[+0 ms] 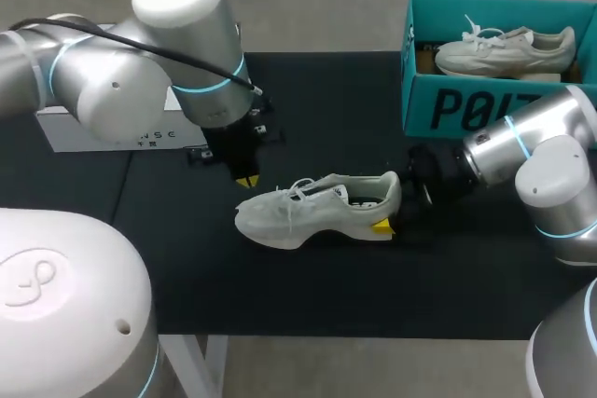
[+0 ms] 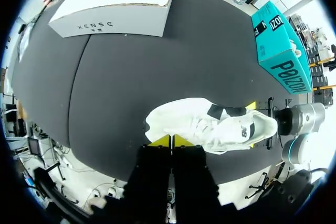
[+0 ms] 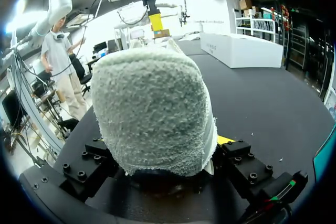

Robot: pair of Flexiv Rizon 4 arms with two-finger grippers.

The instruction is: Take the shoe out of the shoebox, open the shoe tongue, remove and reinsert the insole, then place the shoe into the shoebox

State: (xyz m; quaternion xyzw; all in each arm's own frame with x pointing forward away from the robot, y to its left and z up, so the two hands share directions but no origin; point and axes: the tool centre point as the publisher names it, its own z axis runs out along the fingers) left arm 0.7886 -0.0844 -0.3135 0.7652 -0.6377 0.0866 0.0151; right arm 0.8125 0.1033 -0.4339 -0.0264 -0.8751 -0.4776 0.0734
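Observation:
A white shoe [image 1: 317, 207] [image 2: 210, 124] stands on its sole in the middle of the black table, toe toward my left arm. My right gripper [image 1: 387, 202] [image 3: 157, 148] is shut on its heel [image 3: 152, 119], fingers set wide, one on each side; one yellow fingertip [image 1: 382, 226] shows on the near side. My left gripper [image 1: 247, 181] [image 2: 170, 140] hangs just above and behind the toe, shut and holding nothing. The teal shoebox [image 1: 466, 109] [image 2: 278, 45] stands open at the back right with a second white shoe [image 1: 504, 48] inside.
A white closed box [image 1: 103, 132] [image 2: 121, 14] lies at the back left, behind my left arm. Black table surface [image 1: 326, 295] stretches in front of the shoe to the near edge.

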